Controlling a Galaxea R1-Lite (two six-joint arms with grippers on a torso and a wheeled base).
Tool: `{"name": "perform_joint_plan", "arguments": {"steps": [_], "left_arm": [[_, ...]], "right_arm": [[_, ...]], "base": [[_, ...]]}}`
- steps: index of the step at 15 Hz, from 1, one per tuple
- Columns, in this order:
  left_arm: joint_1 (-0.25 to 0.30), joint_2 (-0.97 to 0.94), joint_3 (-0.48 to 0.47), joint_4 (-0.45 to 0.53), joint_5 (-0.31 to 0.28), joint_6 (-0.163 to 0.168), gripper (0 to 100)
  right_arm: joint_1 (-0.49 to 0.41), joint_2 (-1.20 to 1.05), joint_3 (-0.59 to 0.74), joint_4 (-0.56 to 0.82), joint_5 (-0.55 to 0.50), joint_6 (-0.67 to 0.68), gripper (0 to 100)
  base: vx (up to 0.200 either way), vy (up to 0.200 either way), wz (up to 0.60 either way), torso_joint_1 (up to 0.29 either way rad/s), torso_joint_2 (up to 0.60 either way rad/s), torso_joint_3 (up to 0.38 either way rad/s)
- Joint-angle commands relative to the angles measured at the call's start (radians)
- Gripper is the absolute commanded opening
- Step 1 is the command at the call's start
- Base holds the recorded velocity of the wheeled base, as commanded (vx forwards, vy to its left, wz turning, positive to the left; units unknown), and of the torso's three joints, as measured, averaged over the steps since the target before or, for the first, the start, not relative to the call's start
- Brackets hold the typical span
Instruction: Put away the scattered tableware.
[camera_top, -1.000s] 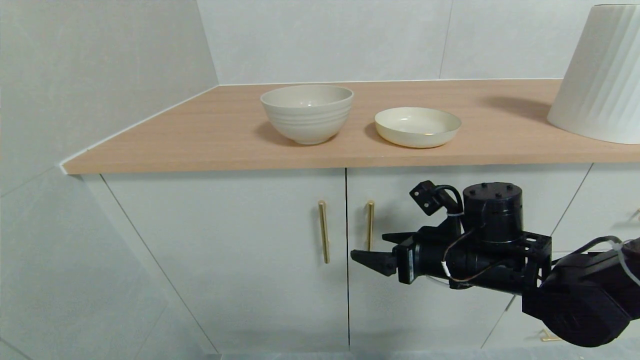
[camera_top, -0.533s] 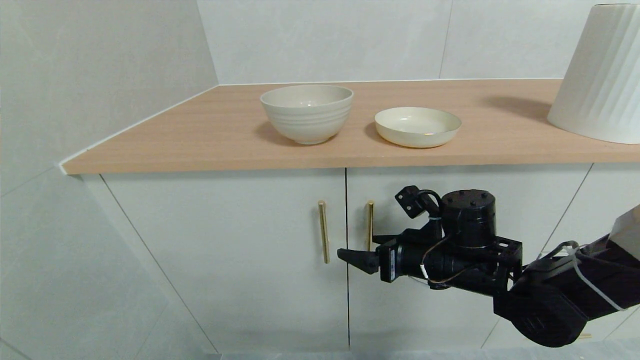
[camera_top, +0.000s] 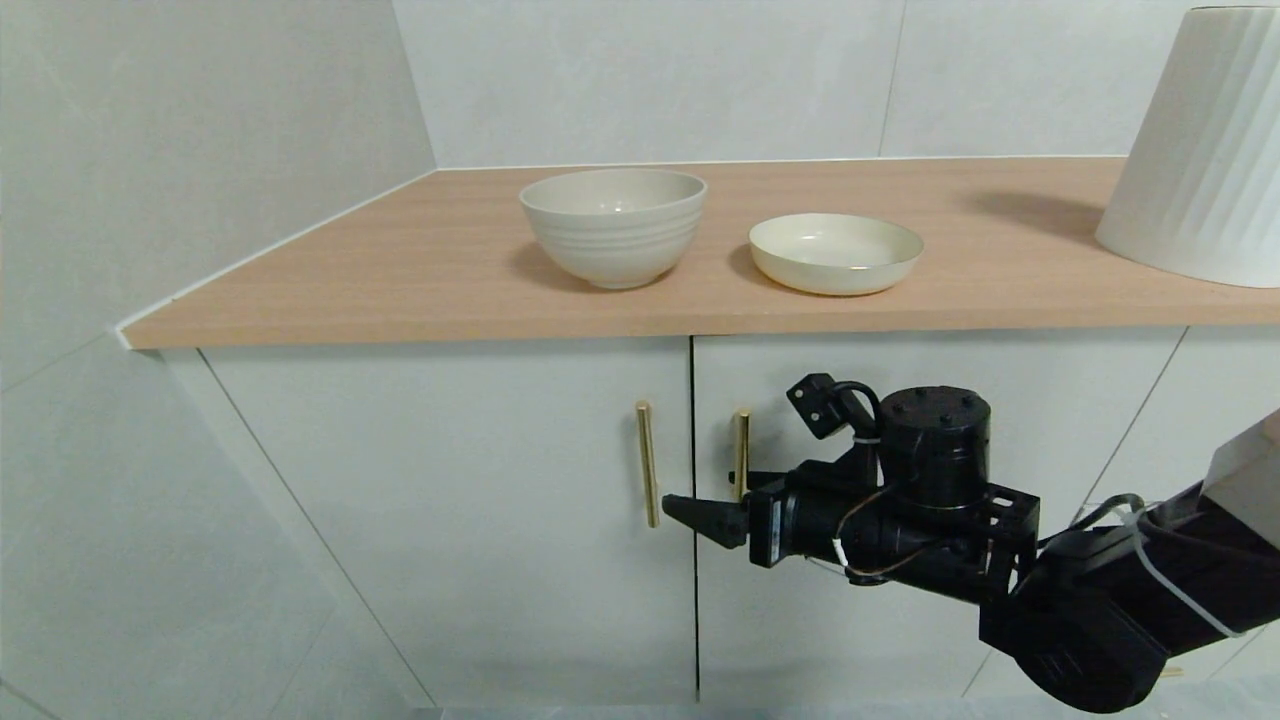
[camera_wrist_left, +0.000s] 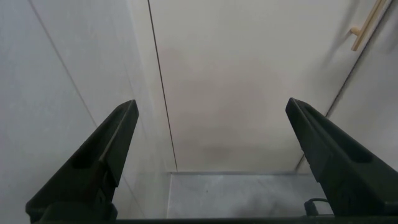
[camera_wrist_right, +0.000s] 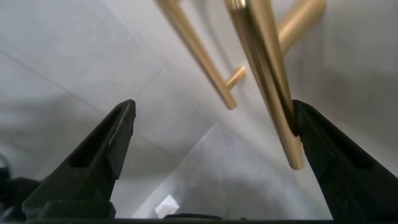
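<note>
A deep cream bowl (camera_top: 612, 225) and a shallow cream dish (camera_top: 835, 252) stand side by side on the wooden countertop (camera_top: 400, 280). Below it, my right gripper (camera_top: 710, 492) is open at the seam of two closed cabinet doors, level with their brass handles (camera_top: 648, 463) (camera_top: 741, 455). In the right wrist view the gripper (camera_wrist_right: 212, 111) is open, and the nearer handle (camera_wrist_right: 261, 68) runs close by one finger (camera_wrist_right: 329, 162), with the farther handle (camera_wrist_right: 199, 56) beyond. My left gripper (camera_wrist_left: 211, 104) is open and holds nothing, low before a pale cabinet front.
A large white ribbed lampshade (camera_top: 1200, 150) stands on the counter's right end. Tiled walls close off the left and back. The left door's brass handle (camera_wrist_left: 367, 25) shows in the left wrist view, with grey floor (camera_wrist_left: 236, 196) below.
My right arm has moved left and slightly down, bringing its open fingers up to the cabinet handles. The bowl and dish have not moved.
</note>
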Motion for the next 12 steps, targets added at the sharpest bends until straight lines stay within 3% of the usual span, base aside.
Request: {"name": "perform_joint_plan", "arguments": {"steps": [1, 12], "left_arm": [[0.000, 0.000, 0.000, 0.000, 0.000, 0.000, 100], [0.000, 0.000, 0.000, 0.000, 0.000, 0.007, 100]], "right_arm": [[0.015, -0.062, 0.030, -0.003, 0.009, 0.015, 100], [0.077, -0.194, 0.200, -0.008, 0.015, 0.041, 100]], "base": [[0.000, 0.000, 0.00, 0.000, 0.00, 0.000], [0.000, 0.000, 0.00, 0.000, 0.00, 0.000]]}}
